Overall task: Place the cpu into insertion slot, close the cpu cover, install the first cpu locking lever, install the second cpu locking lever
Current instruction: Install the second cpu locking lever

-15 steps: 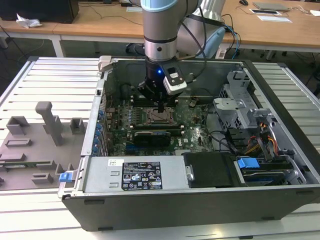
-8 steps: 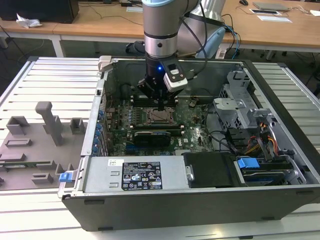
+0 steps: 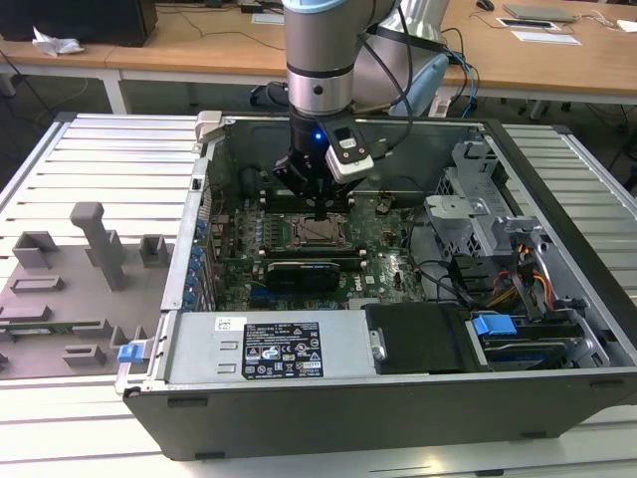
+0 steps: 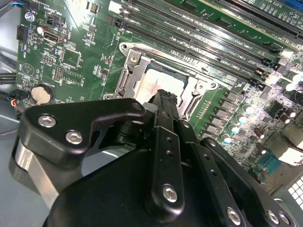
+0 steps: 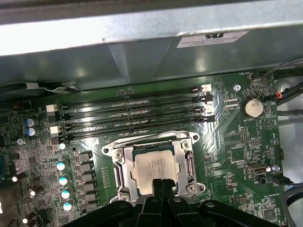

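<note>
Nearest the lens in the first wrist view, the matte black gripper (image 5: 162,187) hangs with fingers pressed together, tips low over the near edge of the cpu (image 5: 155,169). That flat, pale silver square sits in the insertion slot (image 5: 119,174), with the thin, silvery cpu cover (image 5: 183,158) framing it. Beyond lie long, black memory slots (image 5: 132,115); beside them, a round coin battery (image 5: 252,107) on the green motherboard (image 5: 236,151).
</note>
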`<state>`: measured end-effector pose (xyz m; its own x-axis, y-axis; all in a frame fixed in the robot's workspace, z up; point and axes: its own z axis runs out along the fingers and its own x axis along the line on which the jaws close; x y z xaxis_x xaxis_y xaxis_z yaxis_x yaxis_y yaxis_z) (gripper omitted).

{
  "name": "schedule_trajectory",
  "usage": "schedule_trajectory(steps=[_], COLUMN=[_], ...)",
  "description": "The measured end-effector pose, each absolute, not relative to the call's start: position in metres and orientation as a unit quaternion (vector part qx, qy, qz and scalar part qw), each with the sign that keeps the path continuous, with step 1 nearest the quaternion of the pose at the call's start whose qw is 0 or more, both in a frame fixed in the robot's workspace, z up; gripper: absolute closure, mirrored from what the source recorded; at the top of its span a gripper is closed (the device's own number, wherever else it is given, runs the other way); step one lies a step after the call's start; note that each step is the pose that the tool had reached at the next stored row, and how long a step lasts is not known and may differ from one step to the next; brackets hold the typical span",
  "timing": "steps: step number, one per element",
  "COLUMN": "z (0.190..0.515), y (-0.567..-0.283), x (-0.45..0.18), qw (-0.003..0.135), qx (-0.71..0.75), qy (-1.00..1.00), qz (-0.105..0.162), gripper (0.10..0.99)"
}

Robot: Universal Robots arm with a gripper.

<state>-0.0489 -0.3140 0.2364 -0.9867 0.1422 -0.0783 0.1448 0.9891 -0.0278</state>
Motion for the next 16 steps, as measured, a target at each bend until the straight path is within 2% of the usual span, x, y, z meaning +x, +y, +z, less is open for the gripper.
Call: schedule_trajectory(steps=[16], z=[0.239], y=[-0.33], x=[-0.052], qw=[0.038], qx=[0.072], qy=[0.997], qz=[-0.017], gripper=[0.98])
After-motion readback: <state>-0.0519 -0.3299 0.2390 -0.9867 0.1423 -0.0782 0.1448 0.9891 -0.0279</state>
